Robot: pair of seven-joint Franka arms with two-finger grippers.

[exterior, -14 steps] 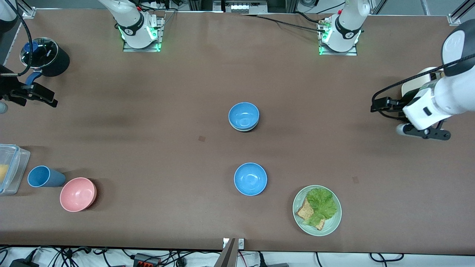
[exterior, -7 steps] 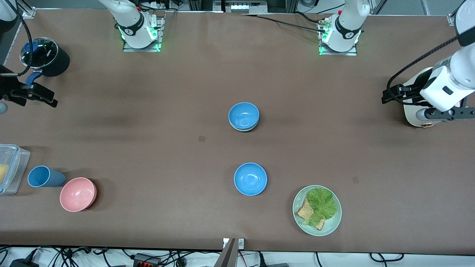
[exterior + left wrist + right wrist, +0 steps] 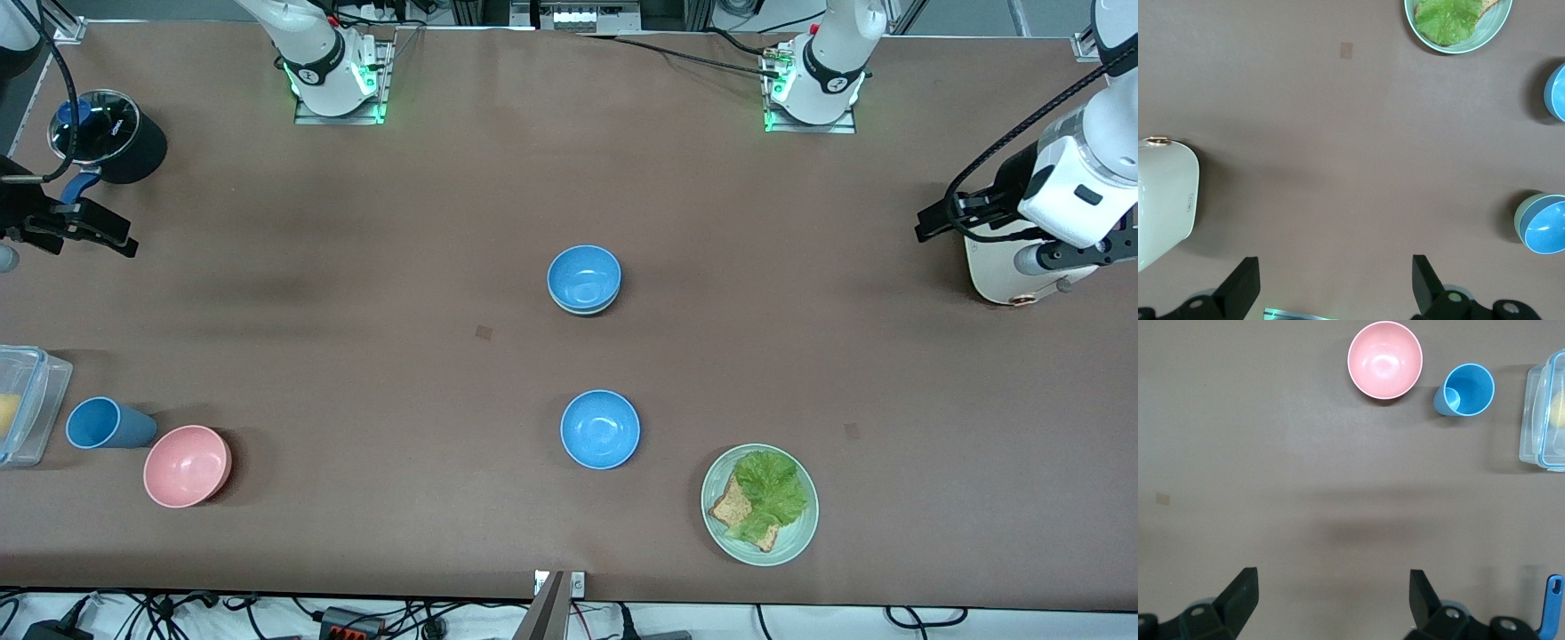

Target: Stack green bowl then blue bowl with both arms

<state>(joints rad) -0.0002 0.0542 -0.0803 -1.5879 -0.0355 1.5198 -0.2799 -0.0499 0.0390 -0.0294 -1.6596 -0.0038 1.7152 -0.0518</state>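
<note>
Since the earlier frames the left arm was seen to have drawn back toward its own end of the table, the left gripper [image 3: 1071,258] being raised a little over open tabletop beside the white rounded appliance [image 3: 1000,271]; the bowls and the right arm were left unmoved. The left gripper's fingers [image 3: 1245,288] were noted spread wide and empty, as were those of the right gripper [image 3: 76,231], which was held waiting over the table edge at the right arm's end, beside the black pot with glass lid [image 3: 111,133]. The green bowl [image 3: 587,308] was found mid-table with a blue bowl [image 3: 584,276] already nested in it, only a pale rim crescent being shown; in the left wrist view the same green rim [image 3: 1520,220] was seen around the blue. A second blue bowl [image 3: 600,428] was recorded nearer the front camera, beside the pale-green plate with lettuce and toast [image 3: 800,533]. The pink bowl [image 3: 187,465], blue cup [image 3: 107,423] and clear lidded container [image 3: 27,400] were noted at the right arm's end. The bowls were judged light, rigid and smooth-walled, apt to slide; a pinch over the rim wall was judged best. The stack appeared complete.
</note>
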